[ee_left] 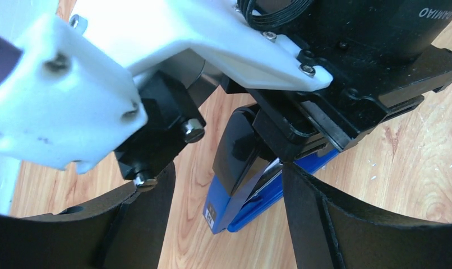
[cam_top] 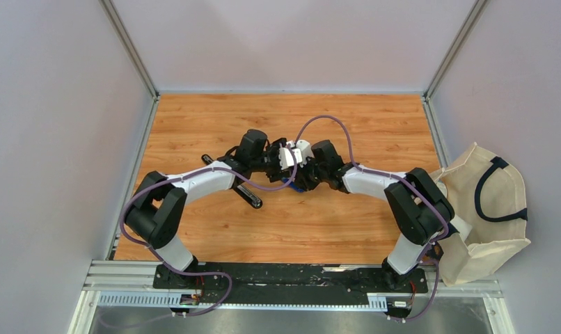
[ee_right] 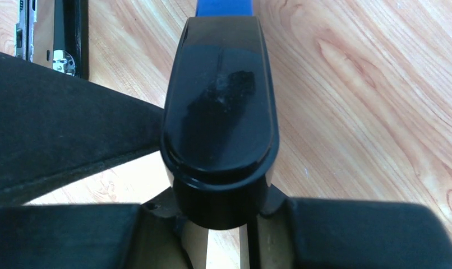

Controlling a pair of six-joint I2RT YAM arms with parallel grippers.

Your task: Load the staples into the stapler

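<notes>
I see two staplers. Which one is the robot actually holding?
The blue-and-black stapler, clamped at its black end in the right gripper. The all-black stapler lies loose on the table beneath the left arm.

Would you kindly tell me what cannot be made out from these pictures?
- Staples: none visible in any view; the stapler lid covers its channel, right wrist view.
- Stapler, top view: mostly hidden under the left end effector and right end effector.
- Bag contents, top view: hidden by cloth.
</notes>
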